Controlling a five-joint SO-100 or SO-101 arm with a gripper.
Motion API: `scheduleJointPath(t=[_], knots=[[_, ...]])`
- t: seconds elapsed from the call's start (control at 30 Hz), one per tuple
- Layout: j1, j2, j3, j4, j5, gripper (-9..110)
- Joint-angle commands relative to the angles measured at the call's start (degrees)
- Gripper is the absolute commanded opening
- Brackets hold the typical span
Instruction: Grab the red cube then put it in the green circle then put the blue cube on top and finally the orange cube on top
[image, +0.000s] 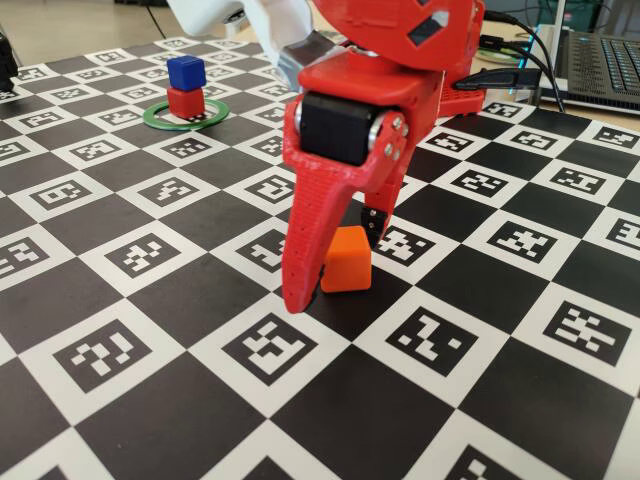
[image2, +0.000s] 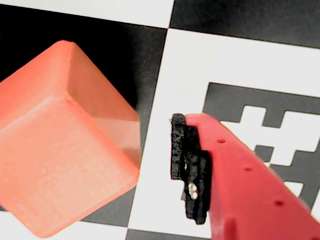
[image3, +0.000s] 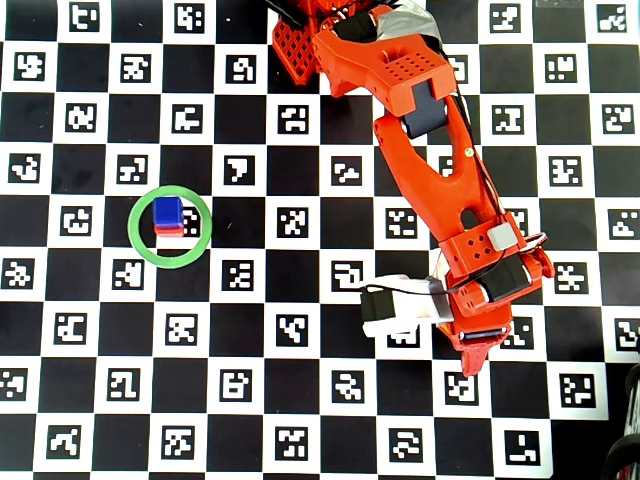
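The orange cube (image: 346, 258) rests on the checkered board between my gripper's (image: 335, 270) two red fingers, and the gripper is open. In the wrist view the orange cube (image2: 65, 145) fills the left side, with a gap of board between it and the black pad (image2: 179, 150) of the right finger; the other finger is out of frame. Far off at the back left, the blue cube (image: 186, 72) sits on the red cube (image: 185, 102) inside the green circle (image: 185, 127). From overhead, the blue cube (image3: 167, 211) covers most of the red cube (image3: 170, 229) in the green circle (image3: 140, 243); the arm hides the orange cube.
The board (image: 150, 400) is a black and white checker mat with printed markers. The arm's red base (image: 470, 95) stands at the back, with cables (image: 510, 55) and a laptop (image: 600, 60) behind it at the right. A white camera module (image3: 390, 305) sticks out beside the wrist.
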Motion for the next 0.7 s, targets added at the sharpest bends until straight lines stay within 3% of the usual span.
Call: scheduleJointPath(t=[0.0,0.67], knots=[[0.62,2.99,-4.83,-0.26,-2.81,48],[2.64,7.03,-2.02,-3.34,-26.81,48]])
